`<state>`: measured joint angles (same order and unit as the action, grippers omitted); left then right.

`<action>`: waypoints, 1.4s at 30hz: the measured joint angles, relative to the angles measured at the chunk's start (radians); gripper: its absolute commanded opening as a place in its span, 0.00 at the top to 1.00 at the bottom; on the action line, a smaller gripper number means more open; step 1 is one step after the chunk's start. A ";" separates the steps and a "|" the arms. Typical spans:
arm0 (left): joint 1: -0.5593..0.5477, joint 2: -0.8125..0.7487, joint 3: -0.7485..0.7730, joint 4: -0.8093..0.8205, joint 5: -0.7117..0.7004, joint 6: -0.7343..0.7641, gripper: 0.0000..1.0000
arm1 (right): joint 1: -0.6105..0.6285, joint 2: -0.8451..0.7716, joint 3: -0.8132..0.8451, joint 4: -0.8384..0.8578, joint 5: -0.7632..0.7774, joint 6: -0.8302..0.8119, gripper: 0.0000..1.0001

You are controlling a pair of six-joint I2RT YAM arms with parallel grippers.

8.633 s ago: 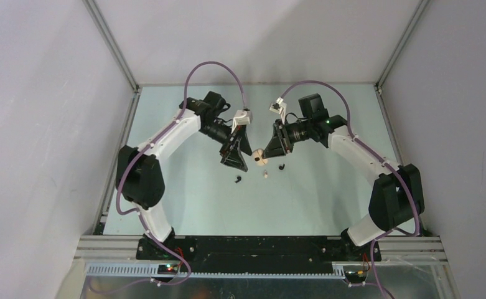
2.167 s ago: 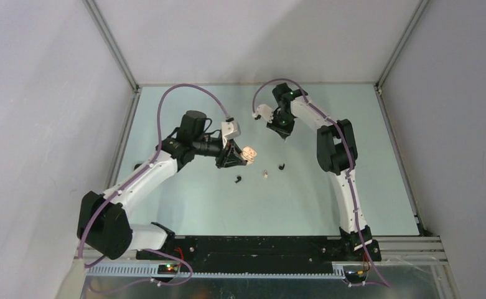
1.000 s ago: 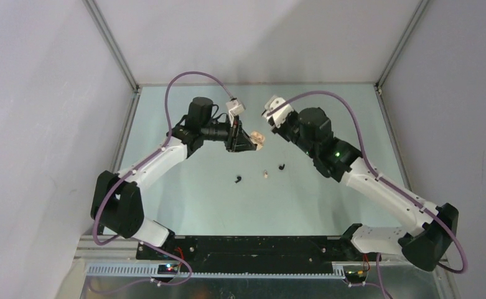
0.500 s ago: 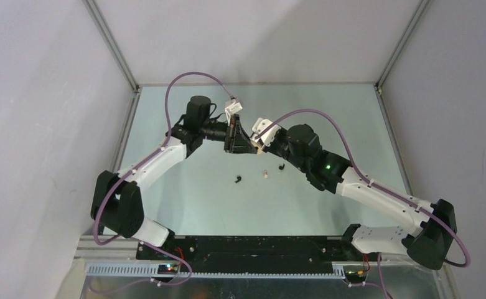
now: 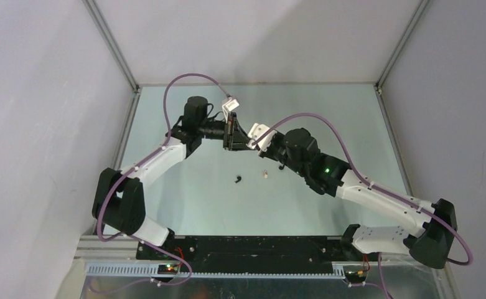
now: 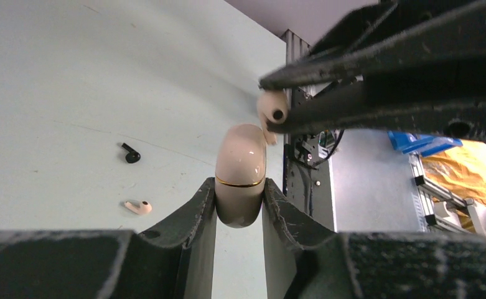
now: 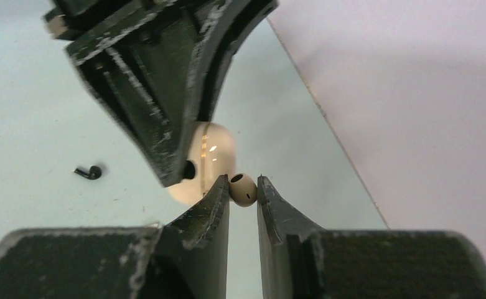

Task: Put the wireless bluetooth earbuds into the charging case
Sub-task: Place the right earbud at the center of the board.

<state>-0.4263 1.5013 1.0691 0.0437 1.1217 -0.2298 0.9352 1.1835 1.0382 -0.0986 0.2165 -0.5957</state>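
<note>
My left gripper (image 6: 240,192) is shut on the charging case (image 6: 241,171), a cream rounded shell with a gold band, held above the table. My right gripper (image 7: 243,187) is shut on a cream earbud (image 7: 243,189) at its fingertips. That earbud (image 6: 271,109) hangs just above and to the right of the case, almost touching it. In the top view the two grippers, left (image 5: 233,134) and right (image 5: 253,138), meet tip to tip and hide the case. A black earbud (image 5: 238,180) and a cream earbud (image 5: 265,174) lie on the table below them.
The pale green table (image 5: 190,205) is walled by grey panels and an aluminium frame (image 5: 112,47). The right arm's forearm (image 5: 327,174) stretches low across the table's middle right. Purple cables (image 5: 190,81) arch over both wrists.
The right arm has turned its gripper and brought its earbud up against the case in the left gripper. The left gripper has barely shifted. It has closed on the case.
</note>
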 measured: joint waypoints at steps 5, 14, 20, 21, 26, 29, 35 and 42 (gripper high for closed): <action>0.013 0.000 -0.009 0.068 0.000 -0.045 1.00 | 0.017 0.000 0.000 -0.011 -0.014 0.001 0.85; 0.014 0.000 -0.022 0.105 -0.001 -0.059 1.00 | 0.024 0.016 -0.001 0.034 0.062 -0.012 0.85; 0.014 0.000 -0.024 0.104 -0.001 -0.059 1.00 | 0.028 0.033 -0.002 0.087 0.111 -0.034 0.85; 0.014 0.000 -0.024 0.103 -0.001 -0.059 1.00 | 0.028 0.036 -0.002 0.094 0.118 -0.035 0.85; 0.014 0.000 -0.008 -0.003 -0.011 0.032 1.00 | 0.001 0.038 -0.002 0.082 0.084 -0.037 0.84; 0.016 0.000 0.015 -0.127 -0.036 0.147 1.00 | -0.091 0.039 -0.003 0.030 -0.020 -0.002 0.84; 0.024 0.001 0.021 -0.283 -0.076 0.311 1.00 | -0.359 0.150 -0.001 -0.051 -0.232 0.092 0.83; 0.020 0.001 0.021 -0.340 -0.089 0.385 1.00 | -0.444 0.479 0.005 -0.145 -0.388 0.186 0.83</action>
<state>-0.4065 1.5021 1.0904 -0.2962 1.0325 0.1547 0.4908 1.6627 1.0431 -0.2440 -0.1711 -0.4099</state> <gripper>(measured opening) 0.317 0.224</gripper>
